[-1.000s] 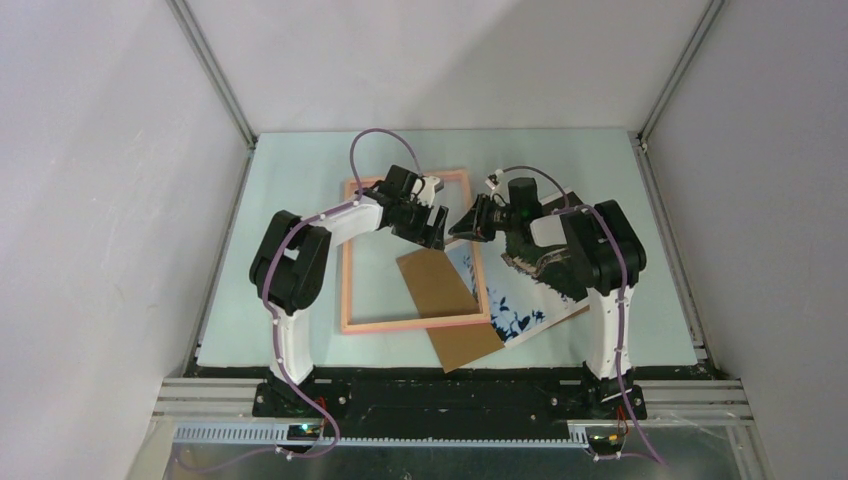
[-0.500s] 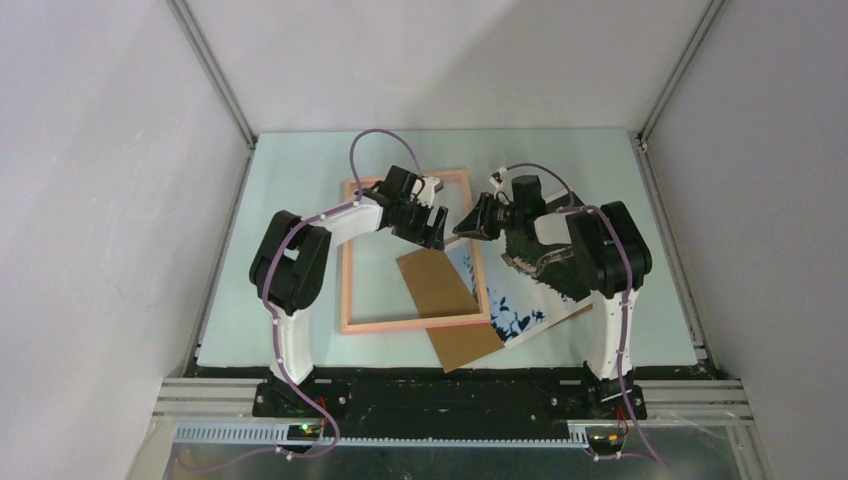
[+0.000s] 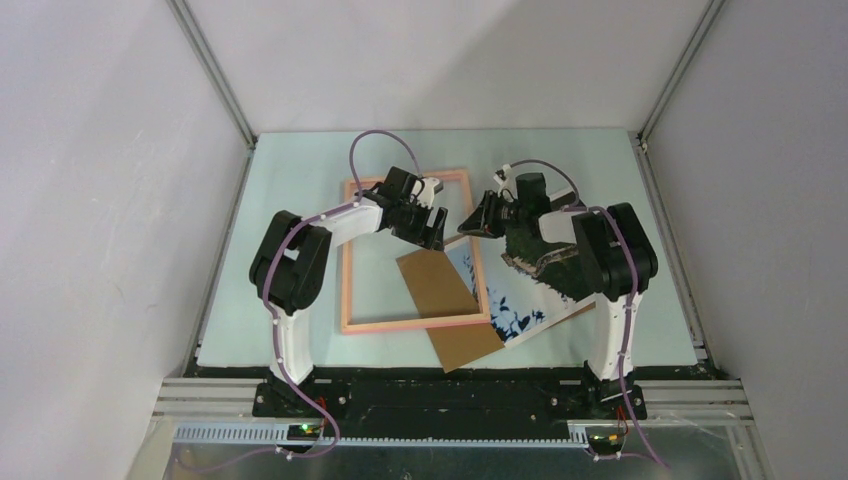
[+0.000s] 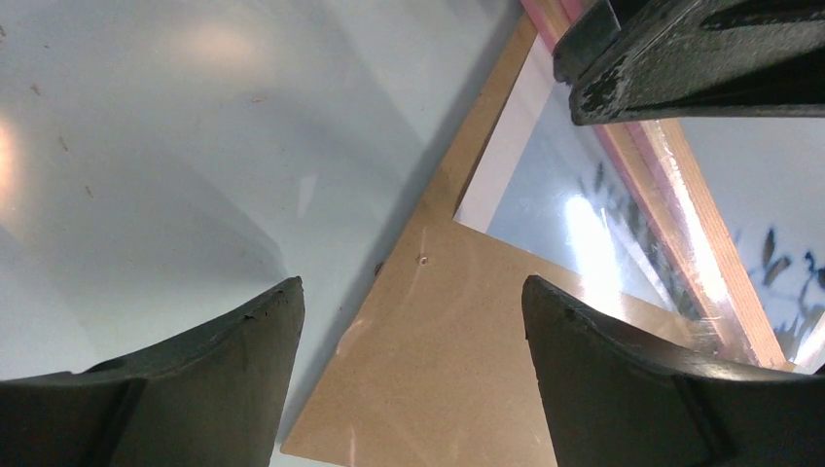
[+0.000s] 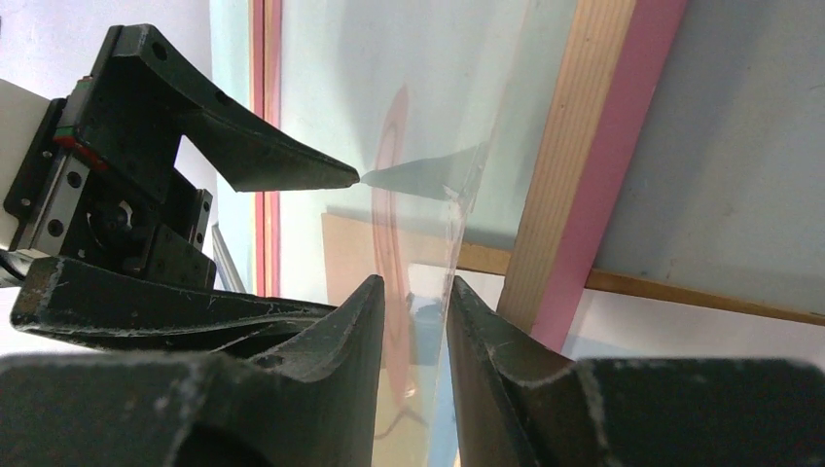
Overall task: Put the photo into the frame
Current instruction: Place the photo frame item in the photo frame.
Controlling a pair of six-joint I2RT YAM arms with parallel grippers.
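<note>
- Top view: the salmon-pink frame [image 3: 345, 290] lies mid-table. The photo [image 3: 515, 305] lies at its lower right, partly on top of a brown backing board [image 3: 450, 300].
- Left wrist: the left gripper [image 4: 411, 292] gapes wide over the board, holding nothing.
- Right wrist: the right gripper [image 5: 415, 292] has its jaws narrowly parted around a clear pane [image 5: 428, 117] edge; I cannot tell whether it grips.

Pale table [image 3: 300, 170]: pink frame [image 3: 346, 270] at centre; brown board [image 3: 450, 310] across its near-right corner; photo [image 3: 520, 315] at right, partly on top of the board.
</note>
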